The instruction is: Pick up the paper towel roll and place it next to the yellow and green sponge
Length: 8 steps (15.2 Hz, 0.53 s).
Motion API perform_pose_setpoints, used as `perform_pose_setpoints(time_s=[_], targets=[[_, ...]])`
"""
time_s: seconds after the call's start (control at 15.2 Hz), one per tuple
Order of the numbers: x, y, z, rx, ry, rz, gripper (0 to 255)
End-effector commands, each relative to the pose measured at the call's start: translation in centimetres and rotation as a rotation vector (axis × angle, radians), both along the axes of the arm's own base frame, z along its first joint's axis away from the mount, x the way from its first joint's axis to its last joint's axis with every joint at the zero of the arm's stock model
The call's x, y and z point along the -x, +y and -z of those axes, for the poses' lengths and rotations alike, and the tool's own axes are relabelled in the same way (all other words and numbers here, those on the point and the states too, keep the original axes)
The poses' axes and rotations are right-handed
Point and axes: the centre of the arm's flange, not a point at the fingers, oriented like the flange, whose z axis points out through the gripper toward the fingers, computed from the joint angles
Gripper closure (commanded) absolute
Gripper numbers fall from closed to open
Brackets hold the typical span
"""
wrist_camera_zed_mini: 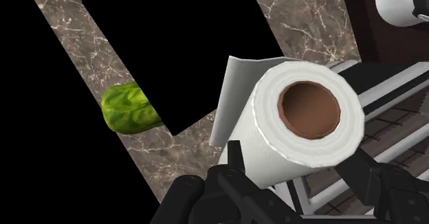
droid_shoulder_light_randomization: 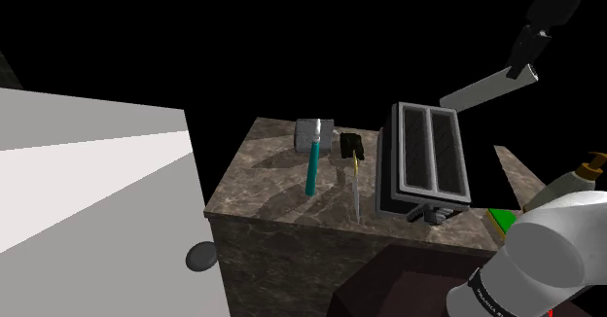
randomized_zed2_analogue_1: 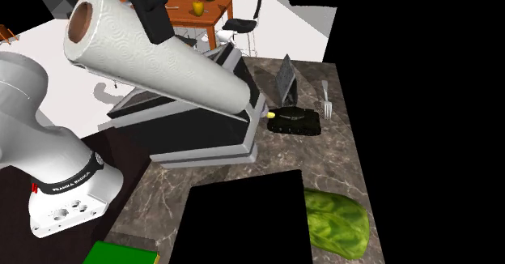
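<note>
My gripper (droid_shoulder_light_randomization: 525, 57) is shut on a white paper towel roll (droid_shoulder_light_randomization: 482, 89) and holds it in the air above a black and silver toaster (droid_shoulder_light_randomization: 428, 164). In the second exterior view the roll (randomized_zed2_analogue_1: 154, 52) lies slanted, its brown core facing the camera, with the gripper (randomized_zed2_analogue_1: 154, 19) clasping it from above. Seen from the wrist, both fingers (wrist_camera_zed_mini: 234, 162) press the sides of the roll (wrist_camera_zed_mini: 302, 119). The green sponge (droid_shoulder_light_randomization: 501, 220) lies on the marble counter beside the toaster, near the arm's base. A corner of the sponge (randomized_zed2_analogue_1: 121, 254) also appears in the second exterior view.
A teal-handled spatula (droid_shoulder_light_randomization: 311, 164), a small black object (randomized_zed2_analogue_1: 295, 123) and a fork (randomized_zed2_analogue_1: 326, 99) lie on the counter (droid_shoulder_light_randomization: 263, 184) beyond the toaster. A green lettuce (randomized_zed2_analogue_1: 336, 222) sits beside a black rectangular area (randomized_zed2_analogue_1: 243, 222). A soap bottle (droid_shoulder_light_randomization: 584, 169) stands behind the arm.
</note>
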Motion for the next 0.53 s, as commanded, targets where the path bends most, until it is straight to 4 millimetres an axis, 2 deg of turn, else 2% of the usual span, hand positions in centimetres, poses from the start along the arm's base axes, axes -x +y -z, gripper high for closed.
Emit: perform_pose_setpoints(time_s=[0.0,0.33,0.46], targets=[[2.3,0.7,-1.0,-0.001,0.002,-0.001,255],[7.8,2.4,-3.5,-0.001,0.002,-0.001,255],[7.8,2.4,-2.4,-0.001,0.002,-0.001,255]])
